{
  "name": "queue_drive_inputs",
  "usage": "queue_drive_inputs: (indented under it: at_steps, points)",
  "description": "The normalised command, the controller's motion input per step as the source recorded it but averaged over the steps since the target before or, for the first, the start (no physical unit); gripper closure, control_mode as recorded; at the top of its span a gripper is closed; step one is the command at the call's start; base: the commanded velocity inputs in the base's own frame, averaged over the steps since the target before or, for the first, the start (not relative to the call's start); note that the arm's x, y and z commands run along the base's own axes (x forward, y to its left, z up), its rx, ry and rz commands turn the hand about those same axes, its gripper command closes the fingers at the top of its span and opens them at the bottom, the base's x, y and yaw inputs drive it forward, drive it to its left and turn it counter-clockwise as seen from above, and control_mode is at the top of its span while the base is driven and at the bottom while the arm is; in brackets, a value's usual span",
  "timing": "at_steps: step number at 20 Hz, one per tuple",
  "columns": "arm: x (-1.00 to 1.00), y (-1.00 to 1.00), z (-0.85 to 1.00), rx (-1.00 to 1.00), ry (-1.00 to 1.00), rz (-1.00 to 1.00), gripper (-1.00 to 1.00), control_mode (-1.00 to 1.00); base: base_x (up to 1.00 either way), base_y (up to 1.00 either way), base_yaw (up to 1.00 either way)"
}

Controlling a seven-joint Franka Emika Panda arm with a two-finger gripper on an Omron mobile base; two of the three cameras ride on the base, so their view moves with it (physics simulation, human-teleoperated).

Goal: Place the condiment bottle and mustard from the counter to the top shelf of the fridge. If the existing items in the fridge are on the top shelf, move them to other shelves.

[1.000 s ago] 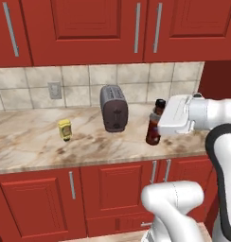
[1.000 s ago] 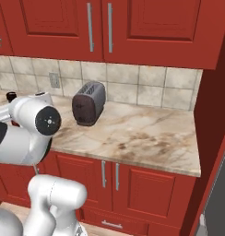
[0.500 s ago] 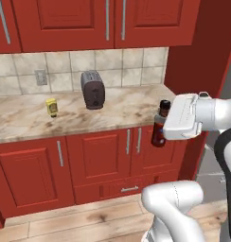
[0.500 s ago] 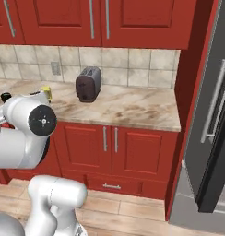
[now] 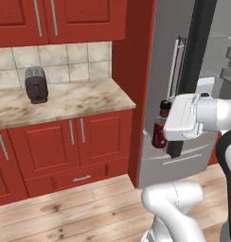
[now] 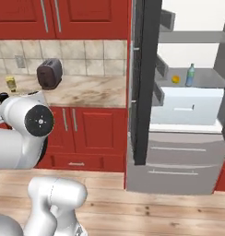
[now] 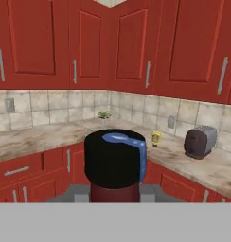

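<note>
A: Condiment bottle (image 5: 159, 133): carried clear of the counter (image 5: 65, 101), at 3 o'clock of centre in the left base view; the gripper (image 5: 170, 124) is clamped on its body, jaws closed around it; the hand view shows its dark cap (image 7: 115, 158) directly ahead of the camera.

B: Step in hand?

A: Judged as transport of the first item toward the fridge (image 6: 188, 101); placement not yet done; the mustard (image 6: 11, 84) stands on the counter at 9 o'clock in the right base view, just left of the toaster (image 6: 49, 73); second item not yet fetched.

B: Reading left to right, what surrounds the work?

A: Mustard; toaster; red base cabinets (image 5: 75, 146); the open fridge door (image 6: 143, 83), edge-on at centre; then the fridge interior at 2 o'clock.

B: Requirement for the next move?

A: Swing the bottle around the door edge and raise it to the top shelf (image 6: 192, 37), held upright; set down before releasing.

B: Obstructions?

A: The door edge stands between the gripper and the shelves; likely the main hazard; the blue bottle (image 6: 190, 75) and the orange fruit (image 6: 175, 79) rest on a lower shelf above the pale drawer (image 6: 188, 107), near each other, apart; they appear not to occupy the top shelf, so relocation seems unnecessary.
</note>
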Motion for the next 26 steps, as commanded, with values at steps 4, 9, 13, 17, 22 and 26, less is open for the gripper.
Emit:
queue_drive_inputs:
  at_steps: [4, 9, 13, 17, 22, 26]
  points:
    - [0.0, 0.0, 0.0, 0.0, 0.0, 0.0, 1.0, 1.0, 0.5, -1.0, -0.13]
    - [0.0, 0.0, 0.0, 0.0, 0.0, 0.0, 1.0, 1.0, 0.28, -1.0, -0.07]
    - [0.0, 0.0, 0.0, 0.0, 0.0, 0.0, 1.0, 1.0, 0.15, -1.0, 0.0]
    - [0.0, 0.0, 0.0, 0.0, 0.0, 0.0, 1.0, 1.0, 0.41, -0.98, 0.09]
    - [0.0, 0.0, 0.0, 0.0, 0.0, 0.0, 1.0, 1.0, 0.48, -0.64, 0.27]
    - [0.0, 0.0, 0.0, 0.0, 0.0, 0.0, 1.0, 1.0, 0.6, -0.26, 0.21]
